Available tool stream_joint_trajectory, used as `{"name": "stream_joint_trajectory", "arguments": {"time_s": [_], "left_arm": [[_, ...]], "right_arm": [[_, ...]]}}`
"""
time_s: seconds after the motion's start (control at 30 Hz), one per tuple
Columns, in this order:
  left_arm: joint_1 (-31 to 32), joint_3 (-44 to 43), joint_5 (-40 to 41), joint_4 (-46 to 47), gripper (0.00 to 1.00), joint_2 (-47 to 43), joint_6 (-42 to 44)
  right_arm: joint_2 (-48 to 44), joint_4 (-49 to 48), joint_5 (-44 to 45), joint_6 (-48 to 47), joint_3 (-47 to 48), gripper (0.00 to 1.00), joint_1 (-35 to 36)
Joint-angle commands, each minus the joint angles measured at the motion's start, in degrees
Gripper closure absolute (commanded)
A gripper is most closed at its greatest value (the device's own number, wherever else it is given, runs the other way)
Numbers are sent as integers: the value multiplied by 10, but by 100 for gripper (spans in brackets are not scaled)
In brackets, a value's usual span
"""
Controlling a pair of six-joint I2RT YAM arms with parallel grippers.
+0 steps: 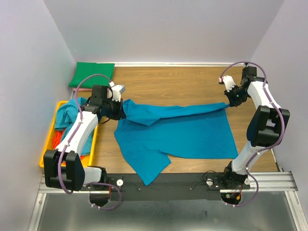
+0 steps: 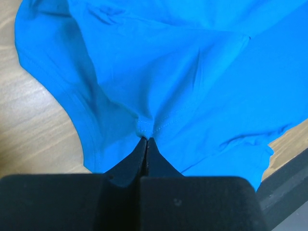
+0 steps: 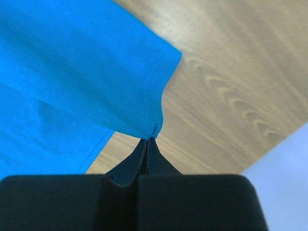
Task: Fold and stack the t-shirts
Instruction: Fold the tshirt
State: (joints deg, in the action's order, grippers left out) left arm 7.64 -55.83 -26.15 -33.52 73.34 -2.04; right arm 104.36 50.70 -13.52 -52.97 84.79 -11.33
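A blue t-shirt point(image 1: 178, 134) lies spread across the wooden table, its far edge lifted and stretched between my two grippers. My left gripper point(image 1: 123, 108) is shut on the shirt's left end; in the left wrist view point(image 2: 147, 138) the jaws pinch a stitched seam of the blue t-shirt point(image 2: 183, 72). My right gripper point(image 1: 229, 104) is shut on the shirt's right corner; in the right wrist view point(image 3: 147, 138) the jaws pinch the hemmed corner of the blue t-shirt point(image 3: 77, 82). A folded green t-shirt point(image 1: 92, 73) lies at the far left corner.
A yellow bin point(image 1: 52, 134) with more clothes, blue and red, stands at the left edge beside my left arm. White walls close in the table on three sides. A black rail point(image 1: 183, 185) runs along the near edge.
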Motion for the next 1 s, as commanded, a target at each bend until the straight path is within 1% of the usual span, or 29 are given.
{"name": "stream_joint_trajectory", "arguments": {"time_s": [0.0, 0.07, 0.1, 0.17, 0.5, 0.6, 0.67, 0.7, 0.73, 0.77, 0.8, 0.83, 0.87, 0.97], "left_arm": [[4, 11, 29, 10, 100, -1, -13], [4, 19, 29, 13, 100, 1, -14], [4, 29, 45, 18, 100, 3, -16], [4, 35, 51, 22, 100, 4, -12], [5, 40, 6, 21, 100, 35, 3], [5, 38, 13, 23, 100, 44, 1], [4, 8, 16, 17, 100, 63, 9], [4, -36, 15, 12, 100, 74, 12], [3, -61, 18, 6, 100, 102, 13], [0, -87, 16, 1, 100, 119, 14], [-7, -138, 13, -8, 100, 150, 17], [-10, -161, 9, -8, 100, 162, 18], [-14, -203, 5, -3, 100, 174, 18], [-16, -264, -1, 5, 100, 208, 15]], "right_arm": [[-18, 28, 6, -15, -30, 100, -4], [-18, 34, 7, -22, -38, 100, -4], [-17, 40, 5, -23, -41, 100, -4], [-16, 46, 2, -26, -50, 99, -4], [5, 52, -9, -21, -56, 99, -4], [13, 53, -9, -20, -53, 99, -4], [21, 53, -10, -3, -33, 99, -4], [35, 55, -14, 4, -22, 99, -4], [42, 55, -18, 9, -9, 99, -4], [50, 54, -20, 21, 30, 99, -4], [69, 55, -26, 29, 50, 99, -4], [83, 56, -27, 44, 101, 99, -4], [94, 57, -28, 48, 123, 99, -4], [127, 64, -28, 55, 183, 100, -4]]}}
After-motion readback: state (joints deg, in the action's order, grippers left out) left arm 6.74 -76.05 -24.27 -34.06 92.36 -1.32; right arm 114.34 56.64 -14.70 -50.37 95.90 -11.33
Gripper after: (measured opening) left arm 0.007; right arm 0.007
